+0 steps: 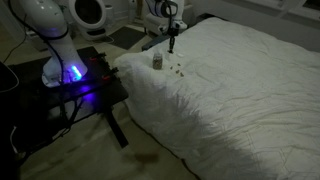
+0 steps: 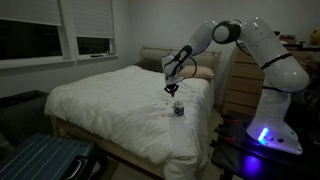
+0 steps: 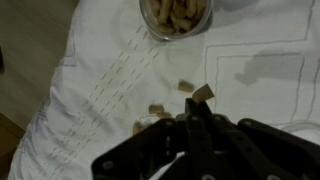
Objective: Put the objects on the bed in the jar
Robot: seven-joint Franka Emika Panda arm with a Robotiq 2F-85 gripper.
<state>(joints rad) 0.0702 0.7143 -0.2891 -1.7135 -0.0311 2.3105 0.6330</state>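
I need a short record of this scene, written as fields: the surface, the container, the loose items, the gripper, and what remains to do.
surface: bed with a rumpled white cover
container: jar, upright on the bed, open, with tan bits already inside
loose items: loose bits on the cover beside the jar, at least two in the wrist view
gripper: gripper shut, above the cover near the jar, one bit at its tips, seemingly pinched
remaining: the loose bits are not yet in the jar

Bed (image 2: 110, 100): one; jar (image 1: 157, 61): one; bits (image 3: 187, 88): three clear on the cover in wrist view, a fourth doubtful; more inside the jar, overlapping, uncountable; robot arm (image 2: 262, 50): one.
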